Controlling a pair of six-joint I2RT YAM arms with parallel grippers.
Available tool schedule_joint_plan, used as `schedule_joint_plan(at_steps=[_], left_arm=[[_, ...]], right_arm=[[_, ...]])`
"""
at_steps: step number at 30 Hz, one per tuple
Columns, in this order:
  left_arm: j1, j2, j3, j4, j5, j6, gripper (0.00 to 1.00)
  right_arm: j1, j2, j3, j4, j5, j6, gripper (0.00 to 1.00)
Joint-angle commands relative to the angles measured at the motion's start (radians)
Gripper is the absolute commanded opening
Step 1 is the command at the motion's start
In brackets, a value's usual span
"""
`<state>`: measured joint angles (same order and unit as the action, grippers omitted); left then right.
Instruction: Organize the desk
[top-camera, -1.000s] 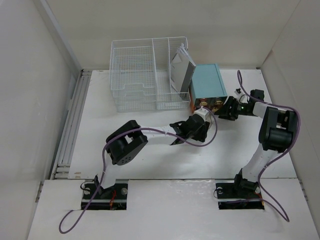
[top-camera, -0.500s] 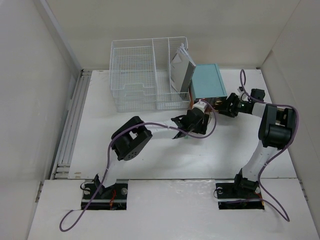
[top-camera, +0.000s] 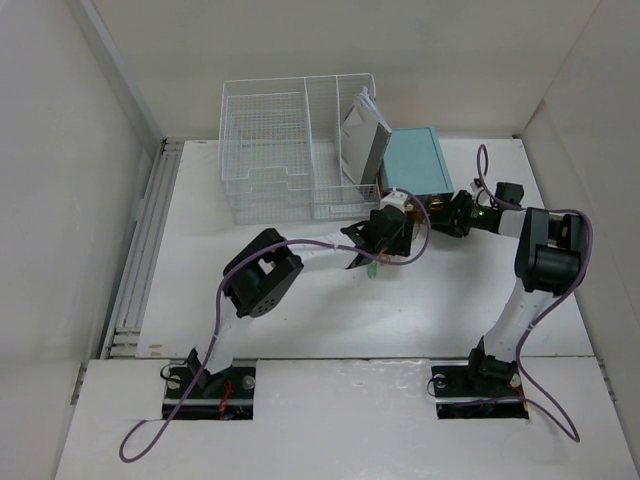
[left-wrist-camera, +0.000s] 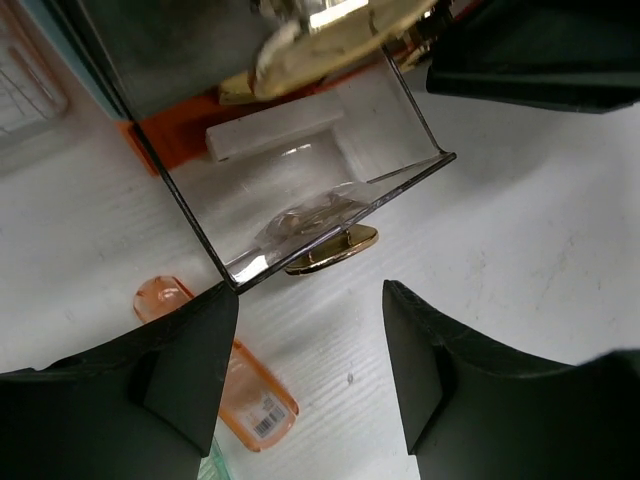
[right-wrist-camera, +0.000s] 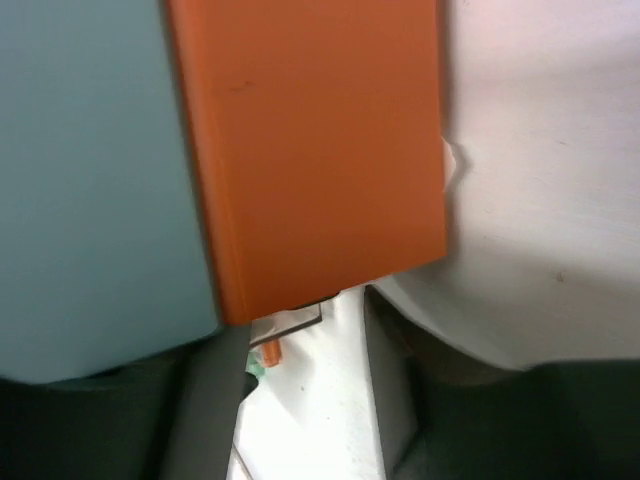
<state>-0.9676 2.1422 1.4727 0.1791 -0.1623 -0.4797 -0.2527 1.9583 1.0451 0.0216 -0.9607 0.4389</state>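
— Teal drawer box (top-camera: 415, 165) at 1 o'clock on the desk (top-camera: 330, 320), both arms crowded at its front. What worries you?
— The clear drawer (left-wrist-camera: 300, 180) stands pulled out, its gold knob (left-wrist-camera: 330, 250) at 12 o'clock of the left gripper (left-wrist-camera: 310, 305). That gripper's fingers are spread and pinch nothing; bare desk and part of an orange thing lie between them. If they drive in off-line, I reckon a fingertip hits the drawer's rim rather than the knob and shoves the whole box.
— And the right gripper (right-wrist-camera: 300, 400)?
— Its fingers look apart, with white surface showing between them, just below the box's orange side panel (right-wrist-camera: 310, 150). It grips nothing, so the box is probably not braced.
— Anything loose?
— An orange pen-like thing (left-wrist-camera: 240, 400) lies on the desk at 7 o'clock of the left gripper, close to one finger. A sideways move could sweep it off or trap it beneath the drawer. The grippers are also near each other and might clash.
— The desk itself?
— It spreads beneath everything, with the arm bases at its 6 o'clock edge.
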Motion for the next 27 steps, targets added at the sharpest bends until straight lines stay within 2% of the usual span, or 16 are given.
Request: schedule_joint_plan(at_steps=[1,4,9,16,17,19,21,27], left_arm=[[0.02,0.016,0.072,0.008,-0.025,-0.007,0.56],[0.02,0.028,0.098,-0.001,-0.025,-0.007,0.56],[0.047,0.038,0.118,-0.01,-0.025,-0.016,0.56],[0.067,0.056,0.152,-0.02,-0.025,-0.016,0.56],[0.067,0.056,0.161,-0.02,-0.025,-0.016,0.56],[0.076,0.067,0.17,-0.02,-0.025,-0.016,0.56],[0.076,0.076,0.193,-0.032,-0.025,-0.016,0.56],[0.095,0.094,0.227,-0.05,-0.014,-0.016,0.56]], right_arm=[[0.043,0.017,0.001,0.113,0.008,0.038,0.47],[0.043,0.017,-0.01,0.123,0.008,0.038,0.38],[0.033,-0.001,-0.04,0.123,-0.012,0.029,0.3],[0.003,-0.078,-0.134,0.092,-0.036,-0.052,0.28],[-0.008,-0.078,-0.134,0.092,-0.05,-0.052,0.29],[-0.017,-0.078,-0.125,0.092,-0.082,-0.052,0.43],[-0.017,-0.078,-0.125,0.092,-0.101,-0.052,0.5],[-0.017,-0.049,-0.077,0.092,-0.092,-0.032,0.52]])
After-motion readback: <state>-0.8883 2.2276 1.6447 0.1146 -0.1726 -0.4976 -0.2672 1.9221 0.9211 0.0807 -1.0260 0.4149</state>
